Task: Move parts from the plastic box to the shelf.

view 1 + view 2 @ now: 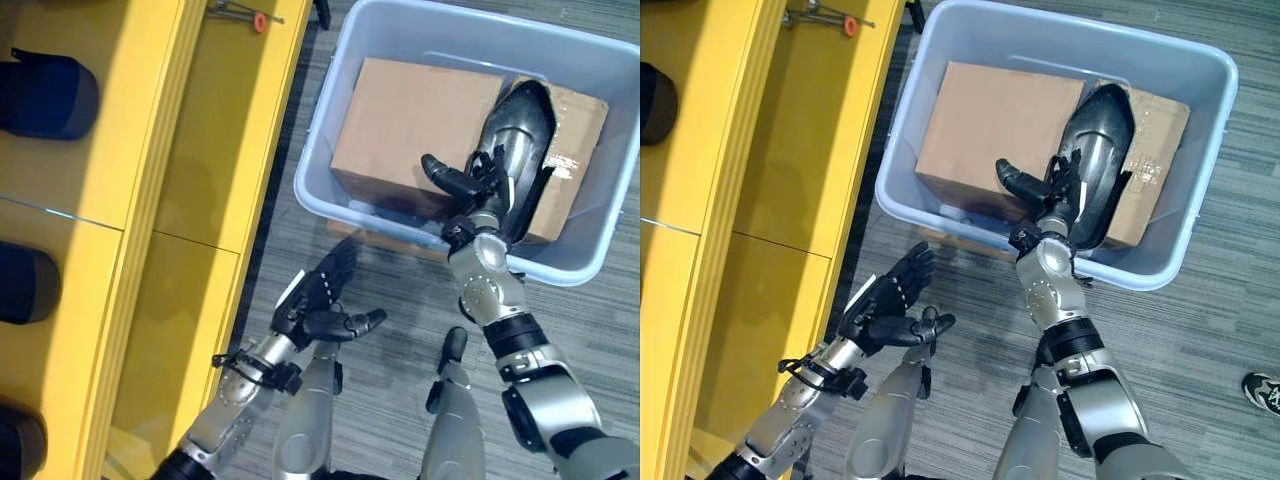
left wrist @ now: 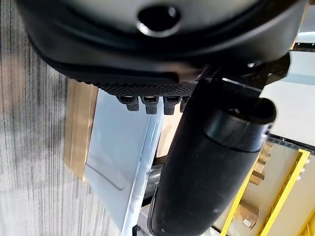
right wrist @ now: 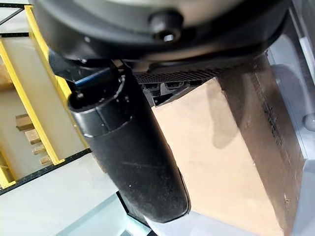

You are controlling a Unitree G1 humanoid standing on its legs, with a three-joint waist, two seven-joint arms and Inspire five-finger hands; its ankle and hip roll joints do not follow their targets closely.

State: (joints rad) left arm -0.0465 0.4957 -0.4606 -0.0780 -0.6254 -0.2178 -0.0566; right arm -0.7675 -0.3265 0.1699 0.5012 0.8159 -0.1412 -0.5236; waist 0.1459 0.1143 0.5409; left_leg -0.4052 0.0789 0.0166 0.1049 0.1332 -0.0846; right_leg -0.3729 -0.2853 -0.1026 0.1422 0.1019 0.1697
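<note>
Inside the pale blue plastic box [image 1: 330, 130] sit two brown cardboard boxes [image 1: 410, 125].

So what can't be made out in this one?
- Right hand: open, over the cardboard boxes in the plastic box.
- Box contents: closed cardboard hides them.
- Dark items on the yellow shelf: cut off by the left eye view's edge.
- Left hand: open, empty.

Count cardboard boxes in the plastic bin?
2. A large cardboard box fills the left of the plastic bin; a smaller labelled box sits at its right, partly covered by a black, shell-like object. More may be hidden.
</note>
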